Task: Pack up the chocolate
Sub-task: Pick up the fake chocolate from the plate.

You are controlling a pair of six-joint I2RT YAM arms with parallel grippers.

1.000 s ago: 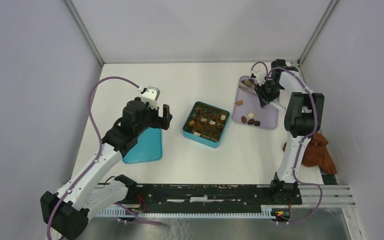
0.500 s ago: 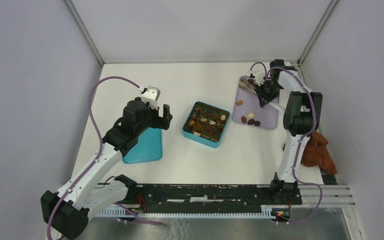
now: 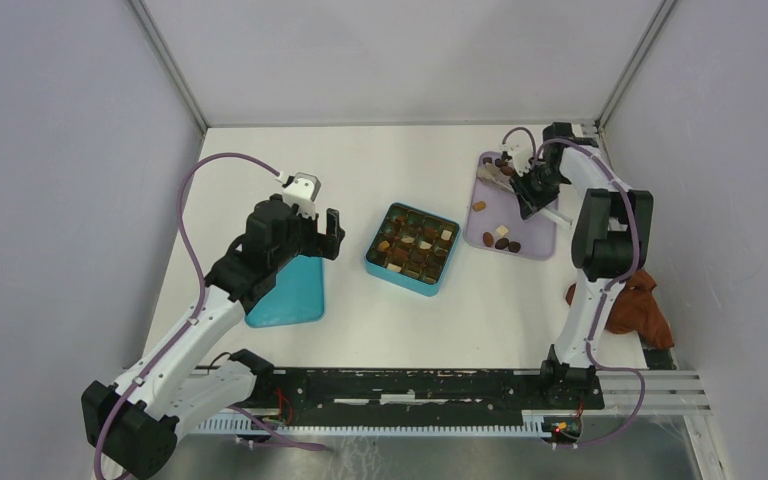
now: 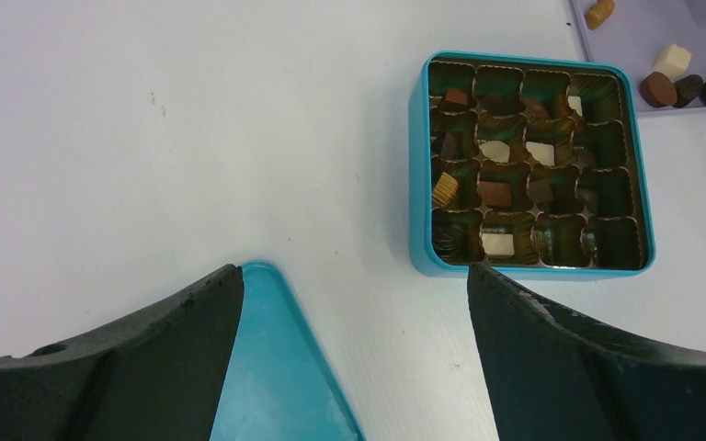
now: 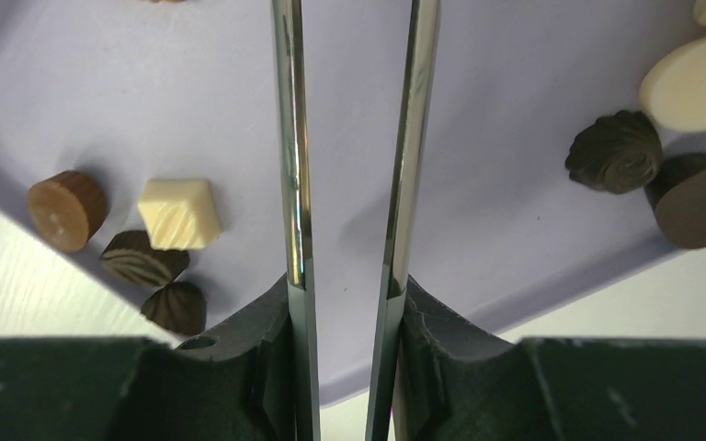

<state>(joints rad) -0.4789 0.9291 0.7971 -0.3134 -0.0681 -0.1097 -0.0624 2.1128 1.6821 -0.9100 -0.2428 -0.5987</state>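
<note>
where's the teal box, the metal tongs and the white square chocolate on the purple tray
teal box point(image 4: 418, 165), left wrist view, on its left outer wall
metal tongs point(image 5: 290, 138), right wrist view, on the left blade
white square chocolate point(image 5: 180, 213), right wrist view, middle of its top face

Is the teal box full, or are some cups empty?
Partly filled: the teal box has chocolate in many cups, but a few show only bare ribbed liner.
</note>
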